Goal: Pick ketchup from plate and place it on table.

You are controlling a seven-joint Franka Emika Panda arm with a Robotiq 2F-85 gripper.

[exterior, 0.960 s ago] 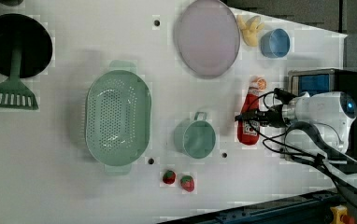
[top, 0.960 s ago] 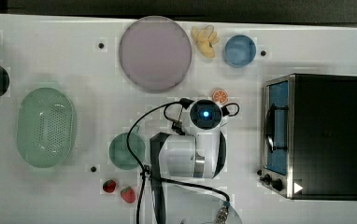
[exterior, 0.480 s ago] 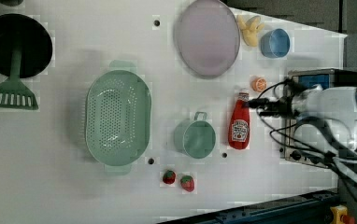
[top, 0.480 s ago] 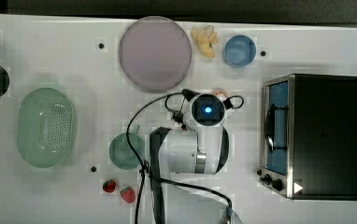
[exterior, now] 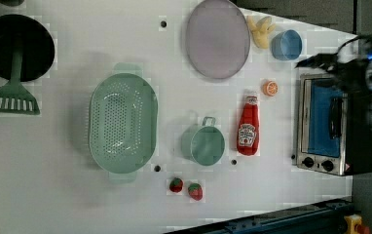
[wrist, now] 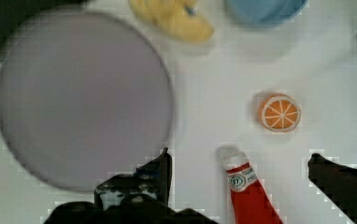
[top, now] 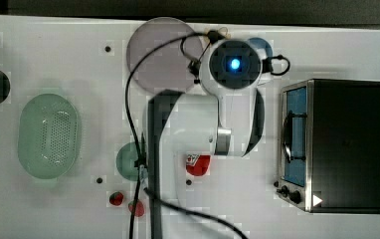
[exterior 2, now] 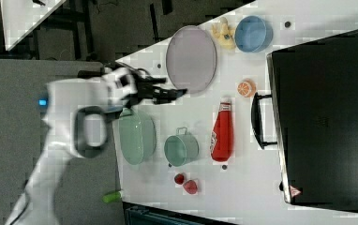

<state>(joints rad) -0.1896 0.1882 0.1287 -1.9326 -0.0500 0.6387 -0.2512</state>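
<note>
**Item 1, gripper** [wrist: 239, 158]. In the wrist view you see its two dark fingers [wrist: 160, 170] spread wide with the bottle's cap end showing between them, on the table below. It holds nothing. A second ago it was down at the bottle; since then it has let go, risen and drawn off toward the plate end.

**Item 2, ketchup** [exterior: 248, 127]. It lies flat on the table [exterior: 77, 195], cap toward the plate. It sits between the green cup [exterior: 203, 144] and the toaster oven [exterior: 327, 126], touching neither, and is unmoved since half a second ago. You may judge the placing done, with only the arm's withdrawal left.

**Item 3, orange slice** [exterior: 270, 88]. It lies just beyond the cap, apart from it.

**Item 4, plate** [exterior: 217, 39]. It is bare and well apart from the bottle.

**Item 5, further pieces.** A yellow banana piece [exterior: 259, 30] and a blue bowl [exterior: 286, 45] lie past the plate. Two strawberries [exterior: 176, 185] and a green colander [exterior: 122, 122] lie on the cup's side.

**View notes.** In the top view the arm [top: 193, 124] covers most of the bottle, leaving you its red base [top: 198, 164]. The left and right views [exterior 2: 222, 136] give you its whole length. The wrist view gives you the cap end [wrist: 249, 196] and the clearest look at the finger gap. In the right view the gripper [exterior 2: 167, 93] hangs over the plate's near edge, clear of the bottle.
</note>
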